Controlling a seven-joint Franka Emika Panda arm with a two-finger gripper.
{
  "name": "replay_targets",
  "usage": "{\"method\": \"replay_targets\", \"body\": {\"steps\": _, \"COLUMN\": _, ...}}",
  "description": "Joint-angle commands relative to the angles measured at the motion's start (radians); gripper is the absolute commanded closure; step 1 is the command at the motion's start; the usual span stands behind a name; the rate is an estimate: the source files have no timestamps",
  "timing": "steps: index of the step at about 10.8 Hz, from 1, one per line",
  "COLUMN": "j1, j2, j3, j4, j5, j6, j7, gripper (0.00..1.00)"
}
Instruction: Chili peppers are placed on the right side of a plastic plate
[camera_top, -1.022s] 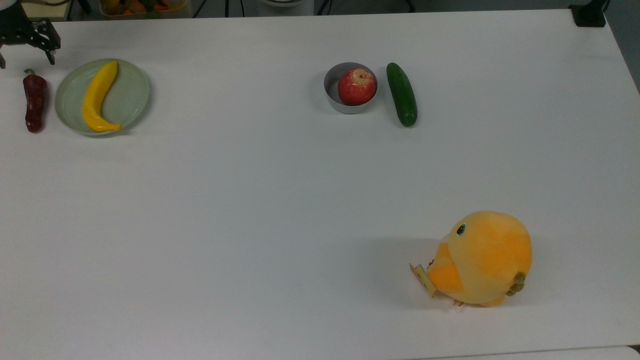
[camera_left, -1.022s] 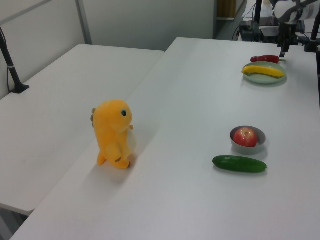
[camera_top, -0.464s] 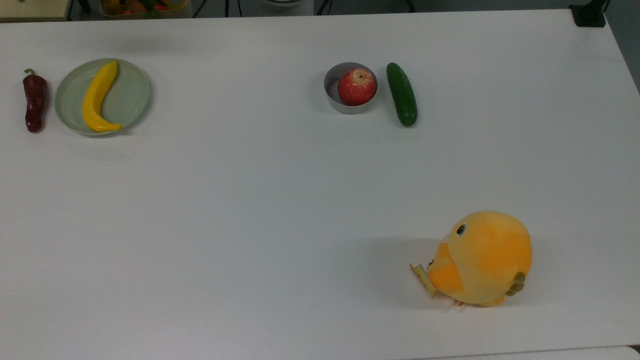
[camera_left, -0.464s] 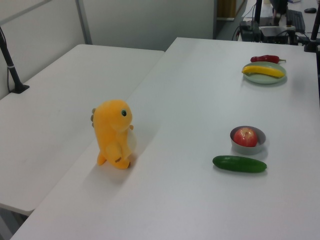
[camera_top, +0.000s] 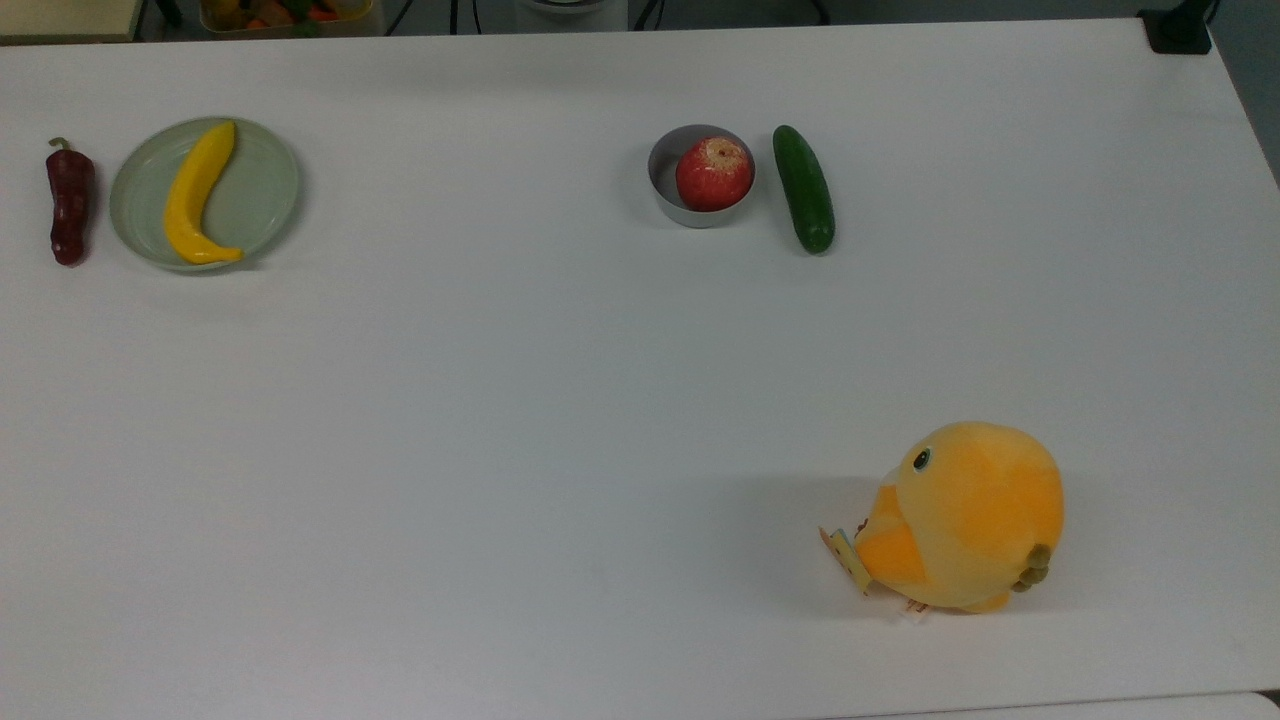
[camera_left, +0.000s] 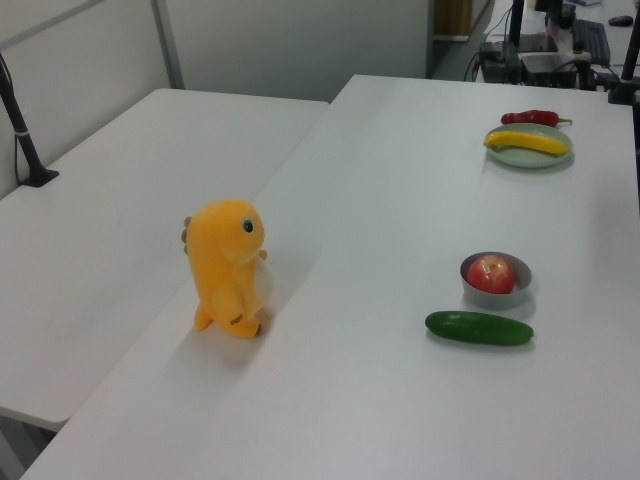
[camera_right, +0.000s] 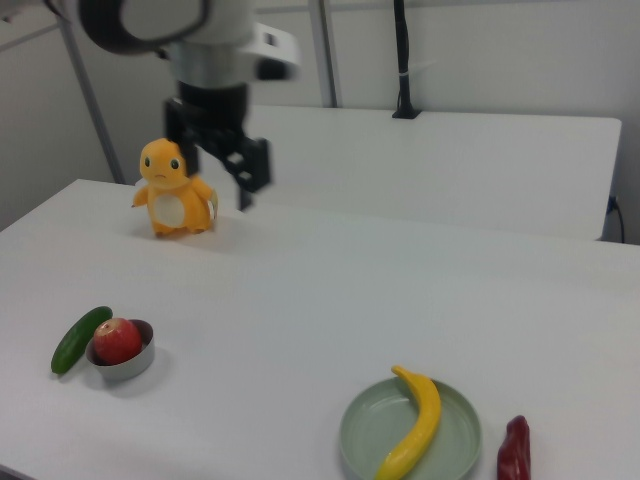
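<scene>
beside the plastic plate (camera_right: 410, 432), on the right view's right, a chili pepper lies apart from the rim, long axis alongside it. tool (camera_right: 232, 165) hangs well above, empty; finger gap unclear.

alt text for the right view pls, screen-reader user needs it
A dark red chili pepper lies on a white table just to the right view's right of a pale green plate holding a banana. The robot gripper hangs raised at upper left, near an orange plush toy; an apple sits in a metal bowl beside a cucumber.
</scene>
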Motion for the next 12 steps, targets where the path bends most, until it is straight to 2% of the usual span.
{"method": "replay_targets", "body": {"steps": 1, "j1": 0.041, "j2": -0.009, "j3": 0.200, "j4": -0.009, "j5": -0.085, "j6": -0.004, "j7": 0.228, "gripper": 0.00}}
{"method": "replay_targets", "body": {"steps": 2, "j1": 0.061, "j2": -0.004, "j3": 0.246, "j4": -0.017, "j5": -0.122, "j6": -0.001, "j7": 0.246, "gripper": 0.00}}
{"method": "replay_targets", "body": {"steps": 4, "j1": 0.110, "j2": 0.009, "j3": 0.259, "j4": -0.043, "j5": -0.135, "j6": 0.055, "j7": 0.230, "gripper": 0.00}}
{"method": "replay_targets", "body": {"steps": 6, "j1": 0.127, "j2": 0.041, "j3": 0.251, "j4": -0.054, "j5": -0.164, "j6": 0.157, "j7": 0.191, "gripper": 0.00}}
{"method": "replay_targets", "body": {"steps": 8, "j1": 0.134, "j2": 0.065, "j3": 0.219, "j4": -0.065, "j5": -0.164, "j6": 0.233, "j7": 0.036, "gripper": 0.00}}
{"method": "replay_targets", "body": {"steps": 9, "j1": 0.147, "j2": 0.060, "j3": 0.193, "j4": -0.066, "j5": -0.161, "j6": 0.240, "j7": 0.031, "gripper": 0.00}}
{"method": "replay_targets", "body": {"steps": 12, "j1": 0.150, "j2": 0.060, "j3": 0.188, "j4": -0.066, "j5": -0.167, "j6": 0.238, "j7": 0.029, "gripper": 0.00}}
